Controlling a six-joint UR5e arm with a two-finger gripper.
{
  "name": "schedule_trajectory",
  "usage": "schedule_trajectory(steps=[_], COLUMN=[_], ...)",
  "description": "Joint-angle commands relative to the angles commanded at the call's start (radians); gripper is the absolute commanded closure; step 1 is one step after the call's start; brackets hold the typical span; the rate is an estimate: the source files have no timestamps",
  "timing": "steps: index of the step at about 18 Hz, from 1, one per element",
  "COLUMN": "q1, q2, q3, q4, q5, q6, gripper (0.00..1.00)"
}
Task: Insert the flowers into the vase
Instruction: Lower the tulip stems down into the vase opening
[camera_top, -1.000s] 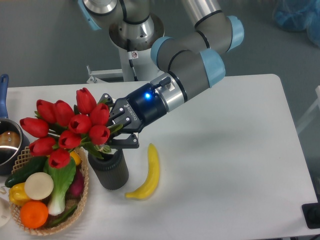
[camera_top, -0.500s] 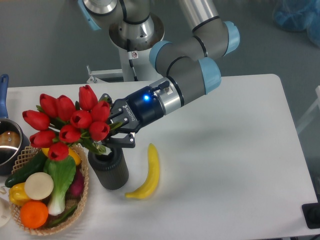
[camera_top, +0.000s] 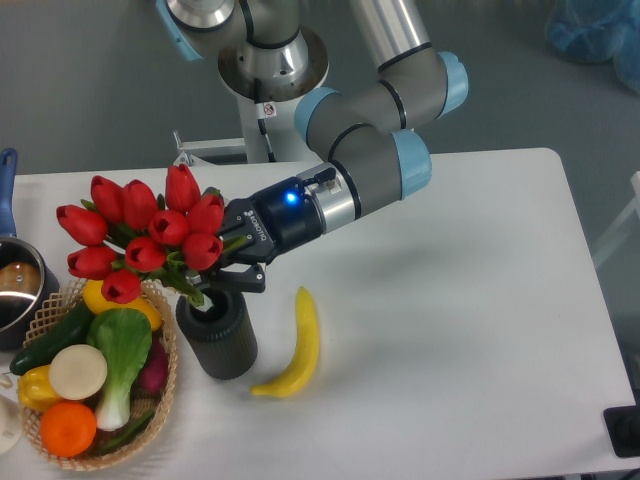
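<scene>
The flowers (camera_top: 145, 235), a bunch of red tulip buds with green stems and leaves, hang tilted to the left above the vase. Their stem ends reach the mouth of the vase (camera_top: 217, 335), a dark grey cylinder standing upright on the white table. My gripper (camera_top: 228, 262) is shut on the flower stems, just above and right of the vase mouth. The fingers are partly hidden by leaves.
A wicker basket (camera_top: 50, 442) of vegetables and fruit stands left of the vase. A banana (camera_top: 296, 347) lies just right of the vase. A steel pot (camera_top: 15, 285) with a blue handle is at the left edge.
The gripper has lowered the flowers slightly and turned them more upright. The stem ends have moved over the vase mouth.
</scene>
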Motion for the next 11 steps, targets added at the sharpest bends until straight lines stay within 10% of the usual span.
schedule_trajectory(steps=[11], q1=[0.006], q2=[-0.057], q3=[-0.023], q4=[0.0], q5=[0.003], q6=[0.067], gripper=[0.81])
